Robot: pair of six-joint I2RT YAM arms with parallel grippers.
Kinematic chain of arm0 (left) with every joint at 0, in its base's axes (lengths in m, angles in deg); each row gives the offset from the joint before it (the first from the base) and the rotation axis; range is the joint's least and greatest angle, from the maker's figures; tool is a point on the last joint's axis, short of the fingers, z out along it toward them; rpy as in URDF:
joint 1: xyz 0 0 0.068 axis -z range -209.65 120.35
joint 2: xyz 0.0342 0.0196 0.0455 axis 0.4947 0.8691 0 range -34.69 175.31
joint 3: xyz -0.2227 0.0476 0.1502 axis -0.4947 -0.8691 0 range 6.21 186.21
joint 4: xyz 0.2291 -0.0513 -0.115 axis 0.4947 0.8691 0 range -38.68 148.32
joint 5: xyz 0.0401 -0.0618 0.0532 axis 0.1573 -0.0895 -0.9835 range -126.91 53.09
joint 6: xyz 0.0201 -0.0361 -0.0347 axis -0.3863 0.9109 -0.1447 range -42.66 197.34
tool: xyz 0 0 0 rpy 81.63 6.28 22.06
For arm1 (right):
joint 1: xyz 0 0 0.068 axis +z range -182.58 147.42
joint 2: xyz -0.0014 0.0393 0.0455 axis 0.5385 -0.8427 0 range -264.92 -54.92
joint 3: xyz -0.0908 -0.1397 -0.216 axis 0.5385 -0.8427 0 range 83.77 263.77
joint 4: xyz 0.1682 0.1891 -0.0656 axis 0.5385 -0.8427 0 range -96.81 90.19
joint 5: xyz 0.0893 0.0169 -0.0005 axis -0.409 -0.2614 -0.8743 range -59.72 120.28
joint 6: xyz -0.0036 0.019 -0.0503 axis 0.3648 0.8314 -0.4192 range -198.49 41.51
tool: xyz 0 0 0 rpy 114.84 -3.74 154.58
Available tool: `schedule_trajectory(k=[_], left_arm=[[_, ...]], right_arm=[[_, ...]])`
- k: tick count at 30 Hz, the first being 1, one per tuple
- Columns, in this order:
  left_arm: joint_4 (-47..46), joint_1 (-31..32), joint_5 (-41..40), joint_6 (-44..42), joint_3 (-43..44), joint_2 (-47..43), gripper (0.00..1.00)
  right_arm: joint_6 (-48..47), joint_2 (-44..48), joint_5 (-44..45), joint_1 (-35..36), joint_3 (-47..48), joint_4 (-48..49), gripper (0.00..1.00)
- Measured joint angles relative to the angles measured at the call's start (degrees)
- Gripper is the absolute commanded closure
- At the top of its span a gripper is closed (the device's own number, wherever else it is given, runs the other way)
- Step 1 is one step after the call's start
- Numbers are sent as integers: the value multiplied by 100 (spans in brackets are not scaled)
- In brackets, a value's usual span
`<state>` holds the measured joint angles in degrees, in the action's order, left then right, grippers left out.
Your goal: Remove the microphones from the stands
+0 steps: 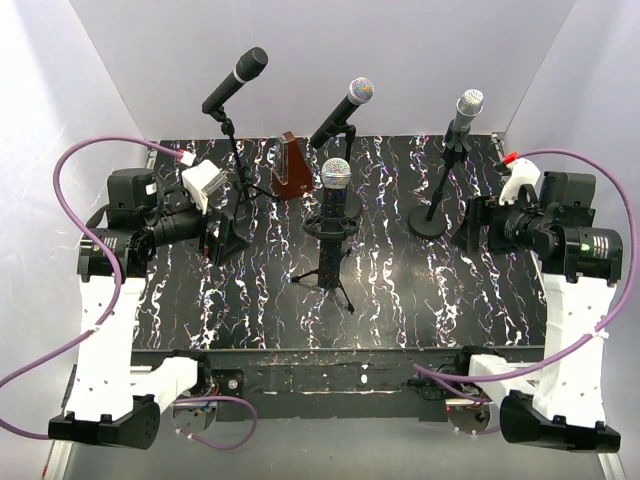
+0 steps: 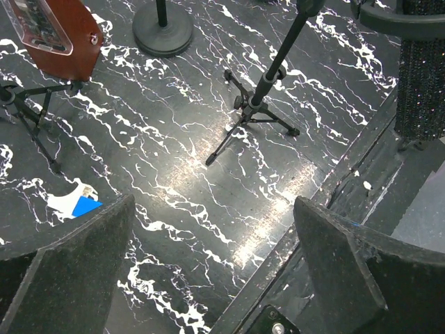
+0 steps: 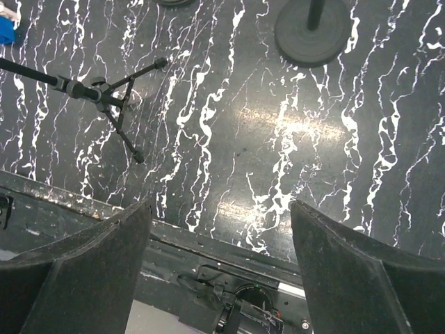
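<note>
Several microphones stand on stands on the black marbled table (image 1: 400, 300). A glitter-headed microphone (image 1: 335, 172) stands upright on a tripod stand (image 1: 330, 272) in the middle. A black microphone (image 1: 236, 82) is at the back left, a silver-headed one (image 1: 345, 110) at the back centre, and a silver one (image 1: 466, 108) on a round-base stand (image 1: 432, 222) at the right. My left gripper (image 1: 225, 240) is open and empty left of the middle stand (image 2: 257, 104). My right gripper (image 1: 468, 225) is open and empty beside the round base (image 3: 313, 28). Both also show in their wrist views (image 2: 212, 209) (image 3: 220, 209).
A brown wedge-shaped box (image 1: 291, 166) stands at the back centre, also in the left wrist view (image 2: 59, 35). A blue and white tag (image 2: 76, 204) lies on the table. The table's front edge (image 3: 208, 243) runs nearer to me than the right gripper. White walls enclose the table.
</note>
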<state>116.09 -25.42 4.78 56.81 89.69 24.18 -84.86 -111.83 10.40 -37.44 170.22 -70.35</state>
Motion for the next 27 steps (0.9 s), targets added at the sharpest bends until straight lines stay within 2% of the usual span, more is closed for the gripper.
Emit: schedule_trajectory(k=[3, 7, 13, 15, 20, 27], left_arm=[[-4, 0, 20, -70, 0, 15, 2], [17, 0, 109, -114, -20, 138, 2], [63, 0, -44, -155, -136, 278, 2], [63, 0, -98, -221, -118, 310, 2], [79, 0, -111, -374, 278, 597, 2], [151, 2, -50, -435, 616, 872, 2]], right_arm=[[-162, -155, -299, -2, 37, -74, 11], [-916, -245, -1392, 66, 140, -227, 7], [-1244, -286, -2052, 1373, 525, -157, 4], [-1165, -507, -2247, 1692, 901, -103, 4], [-549, -1178, -2682, 1985, 1663, 315, 4], [304, -1851, -2983, 2476, 2146, 892, 4]])
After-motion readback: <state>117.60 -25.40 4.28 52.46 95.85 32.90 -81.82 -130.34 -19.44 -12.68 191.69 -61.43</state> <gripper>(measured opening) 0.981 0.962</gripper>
